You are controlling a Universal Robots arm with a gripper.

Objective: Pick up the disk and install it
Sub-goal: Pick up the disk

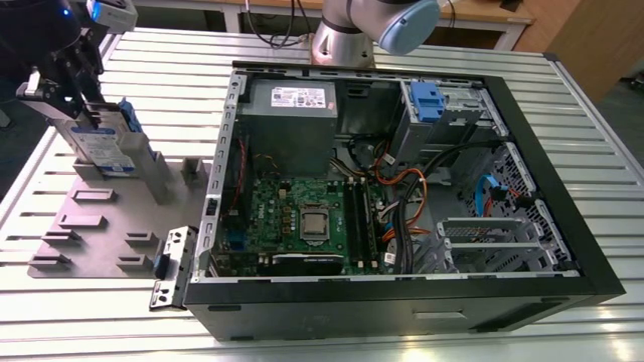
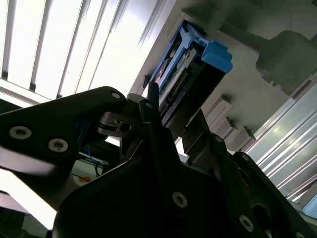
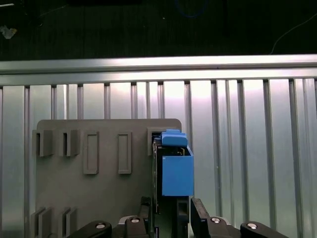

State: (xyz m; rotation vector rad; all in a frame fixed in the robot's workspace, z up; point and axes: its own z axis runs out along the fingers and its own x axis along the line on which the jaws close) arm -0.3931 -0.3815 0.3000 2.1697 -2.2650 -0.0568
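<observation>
Right now the pincer (image 3: 171,222) is closing around the disk (image 3: 176,168): in the first wrist view its two dark fingers (image 3: 198,214) are sitting tight against the drive's opposite faces, with no gap showing on either side. The disk is standing on edge, its blue bracket running along the side facing that camera. In the exterior view the disk (image 1: 101,147) is showing its white-and-blue label and standing upright at the far corner of a grey fixture plate (image 1: 101,226) on the exterior view's left. Its lower edge is meeting a raised holder there, though I cannot tell whether it is resting in the holder or hanging just above it. Empty raised slots are dotting the rest of the plate, and open slatted counter (image 1: 403,335) is surrounding the plate on its outer sides. An open computer case (image 1: 403,302) is lying just beside the plate toward the exterior view's right, its near wall close to the plate's edge. Inside, a drive bay with a blue latch (image 1: 427,102) is sitting at the far corner, with cables crowding the space beside it. In the second wrist view the dark pincer body is hiding most of the disk (image 2: 190,74).
</observation>
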